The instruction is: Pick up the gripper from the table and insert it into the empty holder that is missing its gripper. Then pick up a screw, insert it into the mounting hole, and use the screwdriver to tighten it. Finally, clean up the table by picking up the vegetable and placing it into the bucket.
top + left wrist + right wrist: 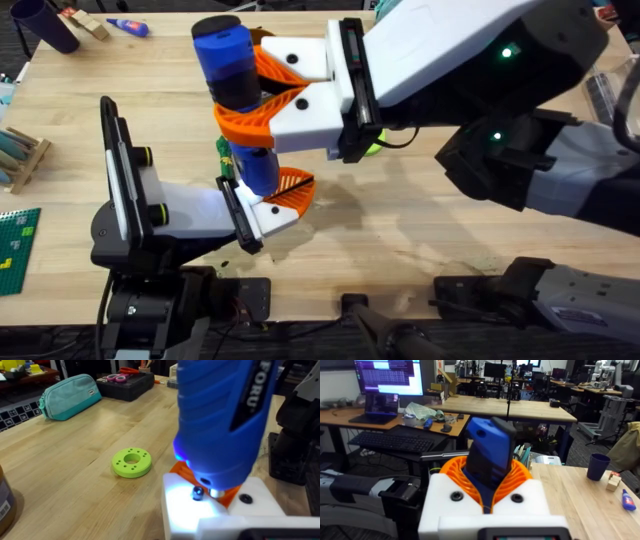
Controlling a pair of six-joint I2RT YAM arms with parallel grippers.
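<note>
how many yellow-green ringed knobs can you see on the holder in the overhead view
2. One knob sits beside the tall black plate toward the far side of the holder; the other knob sits nearer the arm bases. More may be hidden.

My right arm reaches in from the right of the overhead frame to upper centre, large and white, its right gripper [262, 92] with orange ribbed pads [250, 125] clamped around the thick blue cylindrical screwdriver [236, 95], held upright. My left arm's base sits at lower left, wrist pointing toward frame centre.
</note>
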